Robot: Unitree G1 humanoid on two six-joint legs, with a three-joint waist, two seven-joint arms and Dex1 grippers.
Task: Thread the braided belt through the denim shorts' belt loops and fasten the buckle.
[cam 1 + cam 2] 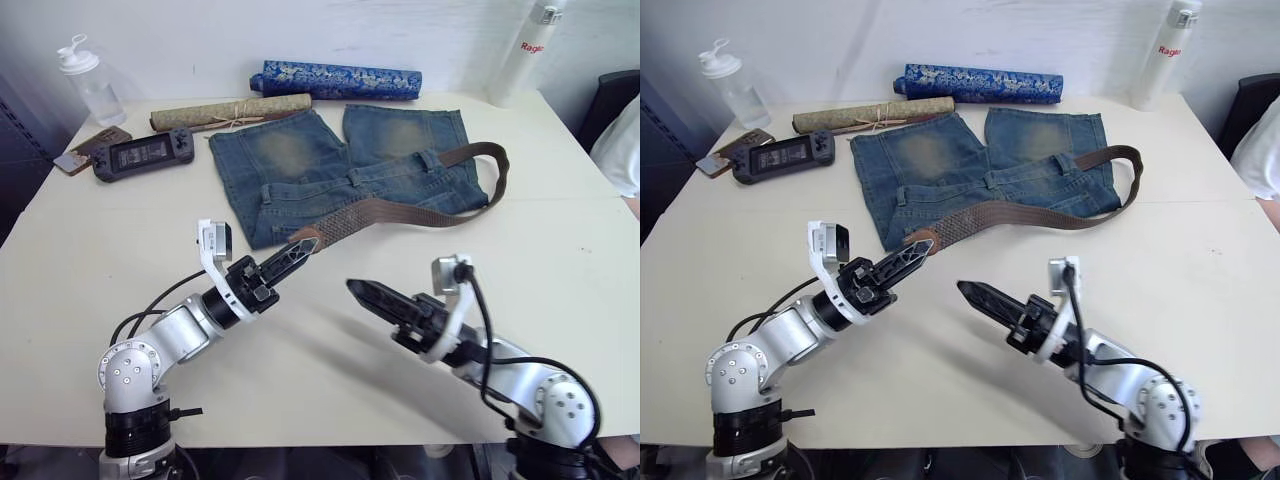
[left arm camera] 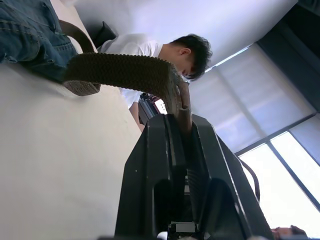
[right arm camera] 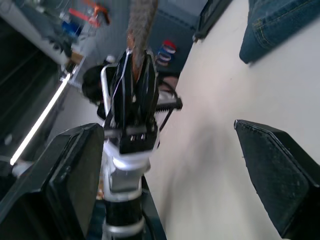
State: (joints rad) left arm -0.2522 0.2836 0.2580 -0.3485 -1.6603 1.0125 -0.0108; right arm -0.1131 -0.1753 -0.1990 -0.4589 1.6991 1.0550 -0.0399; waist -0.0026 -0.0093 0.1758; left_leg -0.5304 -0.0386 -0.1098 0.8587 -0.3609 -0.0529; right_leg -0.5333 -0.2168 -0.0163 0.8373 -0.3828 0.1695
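Observation:
The denim shorts (image 1: 300, 160) lie flat at the table's far middle, waistband toward me. The braided belt (image 1: 400, 212) runs from near the shorts' right side, where it curves round (image 1: 495, 165) and goes in at a belt loop (image 1: 432, 160), then slants across the waistband to my left. My left gripper (image 1: 300, 248) is shut on the belt's tan tip, lifted well off the table in front of the shorts; the left wrist view has the strap (image 2: 120, 72) pinched between the fingers. My right gripper (image 1: 362, 292) is open over bare table, a little right of the left one. The buckle is hidden.
Behind the shorts lie a blue patterned roll (image 1: 340, 80) and a tan roll (image 1: 230, 112). A handheld game console (image 1: 143, 153) and a phone (image 1: 90, 145) lie far left by a clear bottle (image 1: 90, 85). A white bottle (image 1: 525, 50) stands far right. A person (image 1: 620, 150) sits at the right edge.

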